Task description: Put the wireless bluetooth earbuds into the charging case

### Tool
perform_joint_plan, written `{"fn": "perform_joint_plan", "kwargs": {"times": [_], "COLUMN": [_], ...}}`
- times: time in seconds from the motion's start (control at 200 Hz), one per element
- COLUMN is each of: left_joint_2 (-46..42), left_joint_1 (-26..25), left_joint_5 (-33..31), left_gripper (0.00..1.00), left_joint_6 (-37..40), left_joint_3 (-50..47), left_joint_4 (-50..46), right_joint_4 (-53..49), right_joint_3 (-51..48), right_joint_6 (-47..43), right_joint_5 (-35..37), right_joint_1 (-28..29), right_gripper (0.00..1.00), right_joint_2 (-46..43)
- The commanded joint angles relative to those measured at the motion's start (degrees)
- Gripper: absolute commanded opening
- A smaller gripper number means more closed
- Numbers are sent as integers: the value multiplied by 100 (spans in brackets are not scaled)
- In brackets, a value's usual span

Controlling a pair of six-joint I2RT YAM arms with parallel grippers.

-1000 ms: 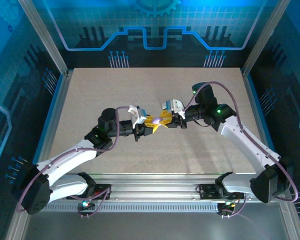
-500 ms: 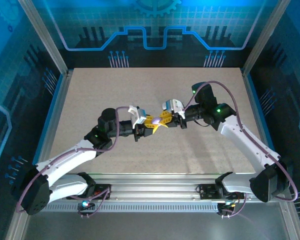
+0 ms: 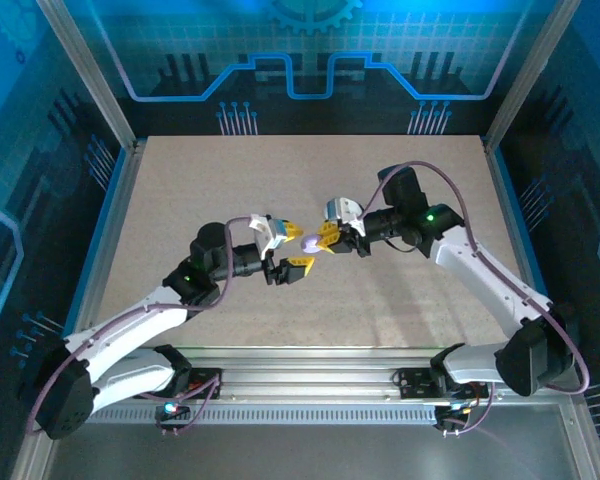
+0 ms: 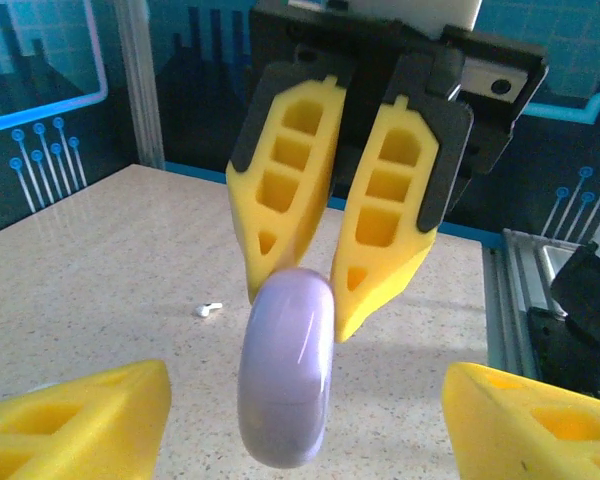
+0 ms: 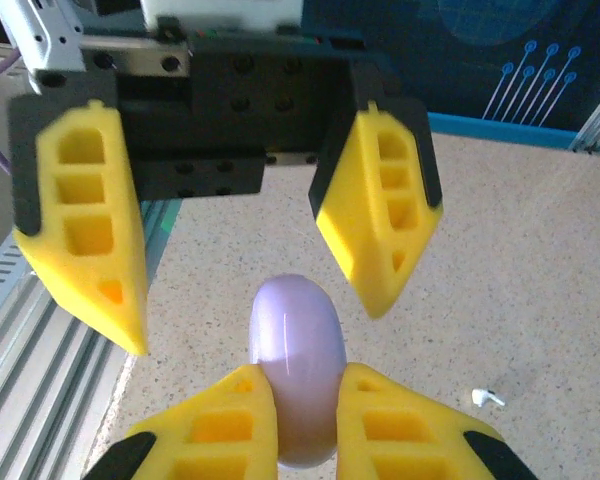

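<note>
- Pinches the lavender case (image 3: 309, 243) in the right gripper (image 3: 318, 242), near the middle of the table (image 3: 180, 190) in the top view.
- Presses that gripper's yellow fingers (image 5: 215, 425) together on one end of the case, one finger on each side, as seen from the right wrist.
- Holds the case on edge, long axis running straight out from the fingertips, glossy surface catching the light.
- Faces the left gripper (image 3: 298, 248) nose to nose with the right one, with the case between the two.
- Keeps the left gripper's fingers (image 4: 75, 420) spread wide, one on either side of the free end of the case, with a clear gap to it on both sides and no contact.
- Leaves a small white earbud (image 4: 209, 309) lying on the speckled table, outside the case and well apart from both grippers.
- From the left wrist, places that earbud beyond the case and to the left of the right gripper's fingers; from the right wrist, low on the right of the case.
- Holds the case well above the table.
</note>
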Motion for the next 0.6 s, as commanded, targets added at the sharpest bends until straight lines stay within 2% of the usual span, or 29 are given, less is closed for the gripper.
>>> {"fn": "perform_joint_plan", "kwargs": {"times": [0.0, 0.21, 0.595], "left_joint_2": [-301, -898, -1949], "left_joint_1": [-22, -28, -22], "left_joint_5": [-593, -1824, -4694], "left_gripper": [77, 83, 89], "left_joint_6": [7, -302, -886], "left_joint_3": [-230, -551, -504], "left_joint_4": [-69, -381, -2224], "right_joint_4": [-53, -252, -684], "right_joint_3": [-5, 385, 1534], "right_joint_6": [127, 721, 2116], "right_joint_5": [92, 738, 1667], "right_joint_1": [18, 103, 413], "right_gripper": [10, 10, 10], "right_joint_2": [195, 907, 2487]}}
